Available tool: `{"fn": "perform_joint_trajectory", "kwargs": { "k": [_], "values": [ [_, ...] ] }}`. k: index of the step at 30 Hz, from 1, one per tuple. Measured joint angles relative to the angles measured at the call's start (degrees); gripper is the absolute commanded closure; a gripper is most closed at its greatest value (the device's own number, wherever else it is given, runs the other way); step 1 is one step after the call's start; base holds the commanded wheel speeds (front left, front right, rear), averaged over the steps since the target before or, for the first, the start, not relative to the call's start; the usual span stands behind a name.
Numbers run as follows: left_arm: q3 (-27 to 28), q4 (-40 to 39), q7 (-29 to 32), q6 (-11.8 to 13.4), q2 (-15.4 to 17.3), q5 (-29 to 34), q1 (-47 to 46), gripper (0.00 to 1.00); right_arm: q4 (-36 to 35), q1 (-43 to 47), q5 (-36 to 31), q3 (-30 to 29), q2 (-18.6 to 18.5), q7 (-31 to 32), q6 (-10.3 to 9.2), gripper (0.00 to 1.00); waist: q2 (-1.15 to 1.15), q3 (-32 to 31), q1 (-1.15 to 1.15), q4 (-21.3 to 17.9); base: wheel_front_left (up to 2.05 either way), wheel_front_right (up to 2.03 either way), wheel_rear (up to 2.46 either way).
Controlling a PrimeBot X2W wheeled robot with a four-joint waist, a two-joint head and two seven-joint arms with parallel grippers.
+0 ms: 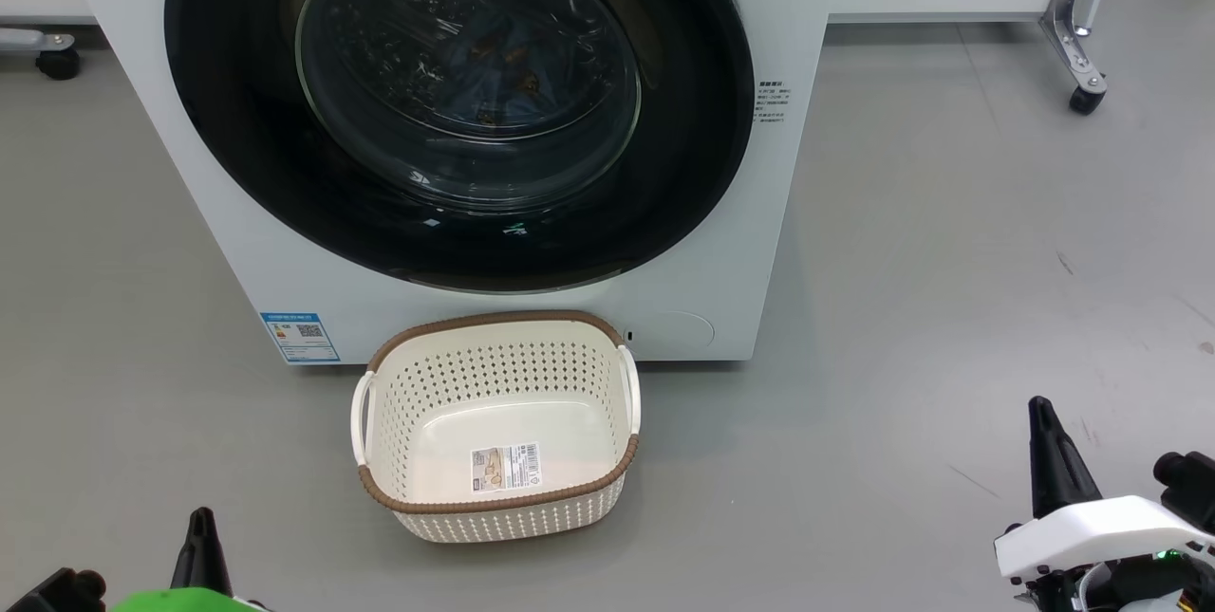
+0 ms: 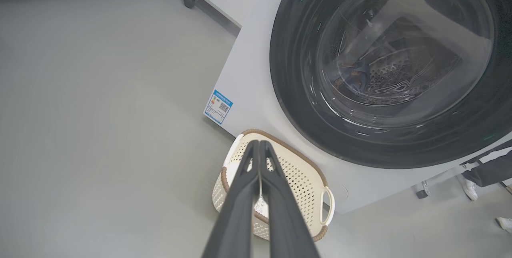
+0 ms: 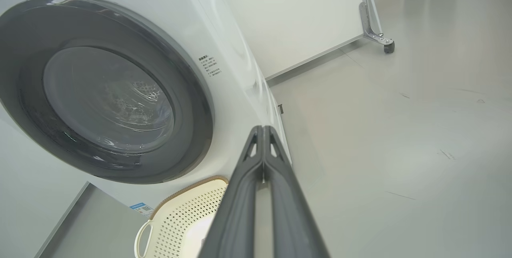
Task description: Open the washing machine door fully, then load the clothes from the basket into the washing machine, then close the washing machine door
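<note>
The washing machine (image 1: 759,242) stands ahead with its round black-rimmed door (image 1: 456,109) flat against the front. Through the glass I make out the blue printed clothes (image 1: 494,62) inside the drum, the same clothes (image 2: 358,76) seen in the left wrist view. The cream basket (image 1: 498,422) sits on the floor before the machine, holding nothing but its barcode sticker. My left gripper (image 1: 201,522) is low at the left, and in its wrist view the left gripper (image 2: 259,144) is shut and holds nothing. My right gripper (image 1: 1041,408) is at the lower right, and the right gripper (image 3: 263,130) is likewise shut and holds nothing.
Grey floor (image 1: 949,261) spreads to the right and left of the machine. A white panel on a caster leg (image 1: 1082,33) stands at the back right, another caster (image 1: 57,57) at the back left. A person's shoes (image 2: 470,188) show beyond the machine.
</note>
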Motion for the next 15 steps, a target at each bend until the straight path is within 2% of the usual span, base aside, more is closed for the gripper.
{"fn": "perform_joint_trajectory", "kwargs": {
  "k": [15],
  "values": [
    [0.0,0.1,2.6,-0.5,0.1,-10.4,-2.1,1.0,1.1,-1.3,12.1,-2.3,0.4,3.3,0.6,1.0,0.0,0.4,0.0,-0.5,0.0,0.0,0.0]
  ]
}}
